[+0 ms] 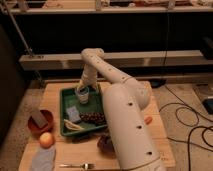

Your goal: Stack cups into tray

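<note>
A small pale cup (82, 96) with a teal inside stands upright in the far part of the green tray (66, 101) on the wooden table. My gripper (83, 88) is right at the cup's rim, coming down from the white arm (100, 65) that reaches in from the right. The gripper covers part of the cup's top. I see only this one cup.
The tray also holds a pale blue sponge (73, 112), dark grapes (93, 118) and a banana (73, 126). Left of it are an orange-brown bowl (40, 122), an orange (46, 140) and a grey cloth (42, 158). A fork (75, 165) lies at the front edge.
</note>
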You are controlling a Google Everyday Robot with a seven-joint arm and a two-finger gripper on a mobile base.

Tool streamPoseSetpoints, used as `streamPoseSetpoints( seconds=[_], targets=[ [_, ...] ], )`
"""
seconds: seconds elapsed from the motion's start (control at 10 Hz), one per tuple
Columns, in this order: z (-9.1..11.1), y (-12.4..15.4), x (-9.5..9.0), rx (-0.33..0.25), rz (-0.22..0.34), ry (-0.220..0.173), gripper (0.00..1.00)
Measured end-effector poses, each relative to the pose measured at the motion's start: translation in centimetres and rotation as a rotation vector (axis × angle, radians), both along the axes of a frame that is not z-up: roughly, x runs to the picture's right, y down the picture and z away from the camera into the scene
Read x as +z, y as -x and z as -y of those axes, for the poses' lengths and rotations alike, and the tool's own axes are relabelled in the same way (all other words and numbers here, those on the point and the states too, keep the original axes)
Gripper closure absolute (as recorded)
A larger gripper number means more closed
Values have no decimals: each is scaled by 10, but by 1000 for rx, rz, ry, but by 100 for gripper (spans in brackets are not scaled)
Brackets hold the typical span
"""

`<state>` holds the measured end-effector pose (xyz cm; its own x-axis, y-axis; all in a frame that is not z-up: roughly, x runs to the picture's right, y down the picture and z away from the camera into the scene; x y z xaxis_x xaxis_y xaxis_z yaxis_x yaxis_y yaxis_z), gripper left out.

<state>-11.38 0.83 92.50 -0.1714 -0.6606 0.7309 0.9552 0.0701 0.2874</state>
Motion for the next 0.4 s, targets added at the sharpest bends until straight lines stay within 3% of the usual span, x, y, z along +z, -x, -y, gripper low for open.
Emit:
streamPoseSetpoints(
  seconds=[0.4],
  targets=[
    [31,1,-36,0,3,0,21]
  ],
)
